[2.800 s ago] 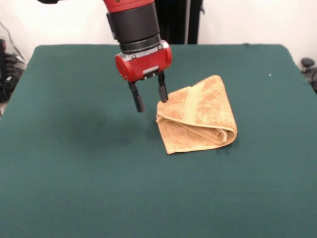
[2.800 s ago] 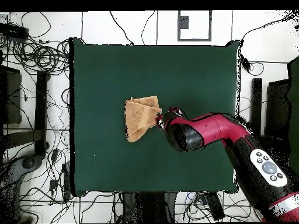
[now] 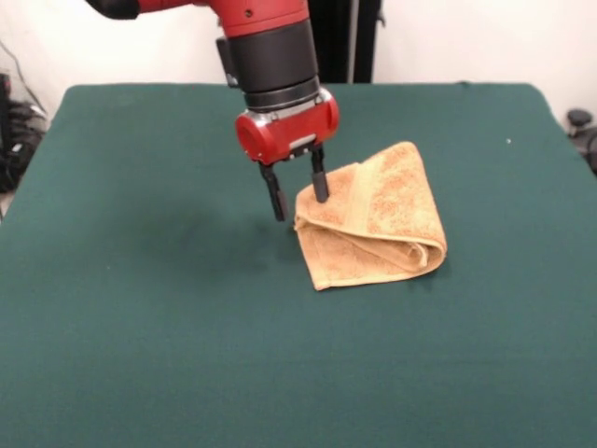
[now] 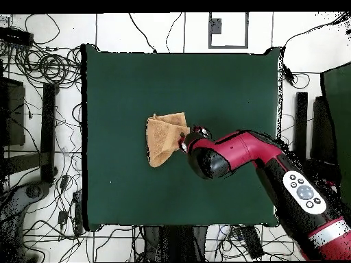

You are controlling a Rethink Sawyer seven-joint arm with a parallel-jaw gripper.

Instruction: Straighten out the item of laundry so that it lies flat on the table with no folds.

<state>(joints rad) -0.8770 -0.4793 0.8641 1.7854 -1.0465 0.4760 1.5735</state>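
Folded towel on a table, with a robot gripper at its edge.

The towel (image 3: 373, 219) lies folded near the middle of the table (image 3: 140, 355). In the front view the gripper (image 3: 298, 198) hangs at the towel's left edge, one finger over the towel, the other beside it.

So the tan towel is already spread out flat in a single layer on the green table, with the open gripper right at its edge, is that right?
Not quite. The towel is not flat: the front view shows it folded over itself in layers. The rest holds: it lies on the green table, and the open gripper is at its edge.
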